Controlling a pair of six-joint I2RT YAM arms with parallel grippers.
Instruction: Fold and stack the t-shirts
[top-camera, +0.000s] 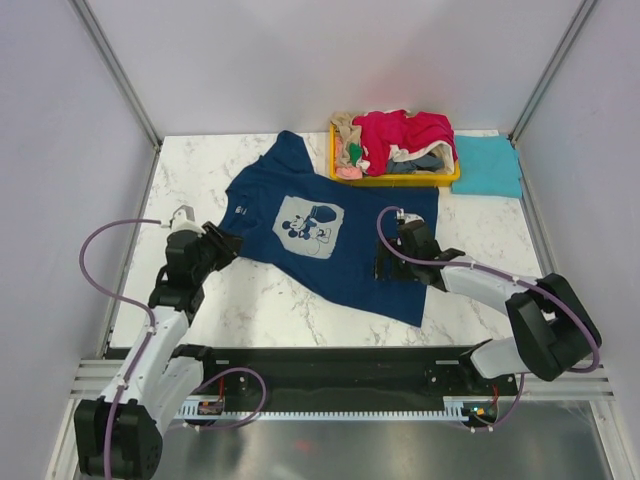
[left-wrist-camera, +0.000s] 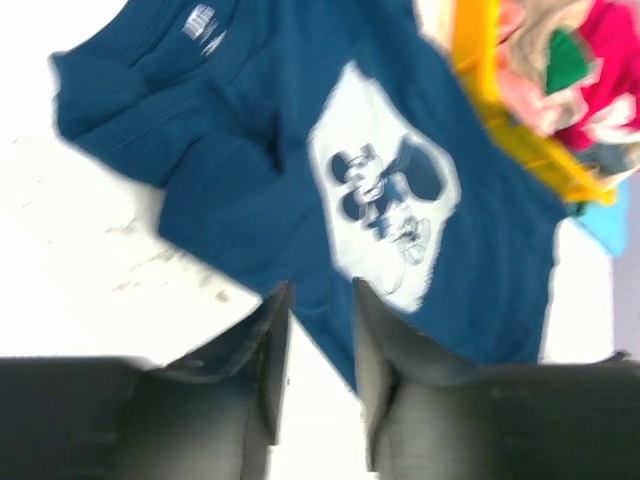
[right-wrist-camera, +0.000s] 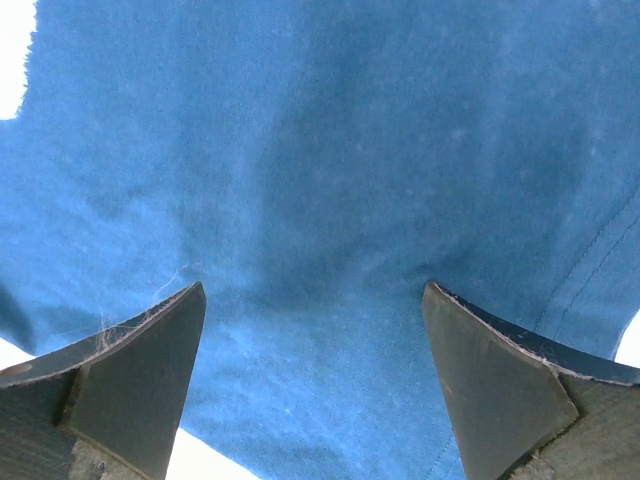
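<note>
Jaws of the right gripper are spread wide and nothing is held between them; in the right wrist view the navy t-shirt is seen filling the space beneath the two fingers. Jaws of the left gripper are set close together with a narrow gap between them. An edge of the navy t-shirt is seen in that gap in the blurred left wrist view, and whether the cloth is pinched cannot be told.

In the top view the navy t-shirt is spread flat at the centre of the frame on the white marbled table, with its pale square Mickey Mouse print turned up. The left gripper is placed at the shirt's left edge, left of centre. The right gripper is placed over the shirt's right part, right of centre.

Just beside the shirt's upper right edge a yellow tray is set. A crimson-pink t-shirt is heaped in it, with a beige t-shirt bunched at the tray's left end. A teal t-shirt is laid flat on the table just right of the tray.
</note>
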